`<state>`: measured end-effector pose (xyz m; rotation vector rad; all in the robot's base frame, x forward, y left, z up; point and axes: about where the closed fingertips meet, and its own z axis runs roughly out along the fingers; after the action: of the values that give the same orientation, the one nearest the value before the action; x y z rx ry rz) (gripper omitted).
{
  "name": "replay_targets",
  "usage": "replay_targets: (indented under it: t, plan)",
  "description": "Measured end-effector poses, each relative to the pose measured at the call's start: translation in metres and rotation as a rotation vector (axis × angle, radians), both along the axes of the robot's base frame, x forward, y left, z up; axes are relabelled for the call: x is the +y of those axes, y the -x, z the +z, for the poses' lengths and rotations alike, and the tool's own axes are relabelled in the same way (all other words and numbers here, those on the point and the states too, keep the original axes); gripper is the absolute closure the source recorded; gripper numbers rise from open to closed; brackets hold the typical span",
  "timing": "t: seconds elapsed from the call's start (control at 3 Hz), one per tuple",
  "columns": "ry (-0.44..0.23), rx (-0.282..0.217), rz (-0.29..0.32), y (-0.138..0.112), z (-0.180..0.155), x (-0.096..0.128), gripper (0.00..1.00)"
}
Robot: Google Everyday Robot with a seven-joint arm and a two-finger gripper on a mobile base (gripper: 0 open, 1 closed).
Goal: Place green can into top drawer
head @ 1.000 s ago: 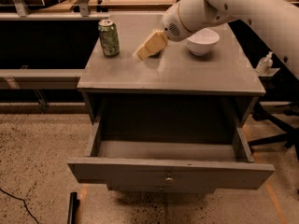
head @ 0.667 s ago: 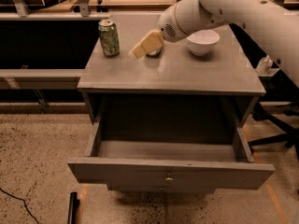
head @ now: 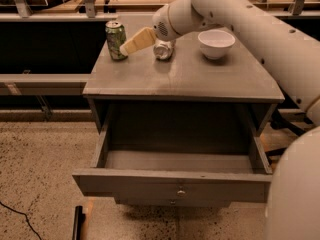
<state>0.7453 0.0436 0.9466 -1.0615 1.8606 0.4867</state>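
The drawer is standing pulled out at the bench's near edge. Its hollow is lying open and bare, and its round knob is facing outwards from the middle of the front panel. Behind it the grey top of the bench is stretching back towards the far edge.

Along that far edge three things are sitting. A crushed silvery can is resting about mid-way, a white bowl is sitting towards the far right corner, and the can is standing upright near the far left corner with its long axis vertical.

The arm is reaching in from the right, over the bowl. It is carrying the pincer high between the crushed can and the can. The pincer's tan tip is about level with the can's top, touching it or just beside it; which of the two is not showing. Whether the pincer is released or clenched I cannot tell, and nothing is showing it grasping the can.

By my judgement the approach is nearly done, with the can lying straight ahead of the pincer, towards the left edge. A side-on grasp looks like the next step. A push too low could be tipping the can off the left edge.
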Motion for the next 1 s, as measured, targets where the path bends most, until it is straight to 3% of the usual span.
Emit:
replay_targets:
  t: [1.0]
  plan:
    - [-0.093,0.006,0.055,-0.042,-0.021,0.059,0.0]
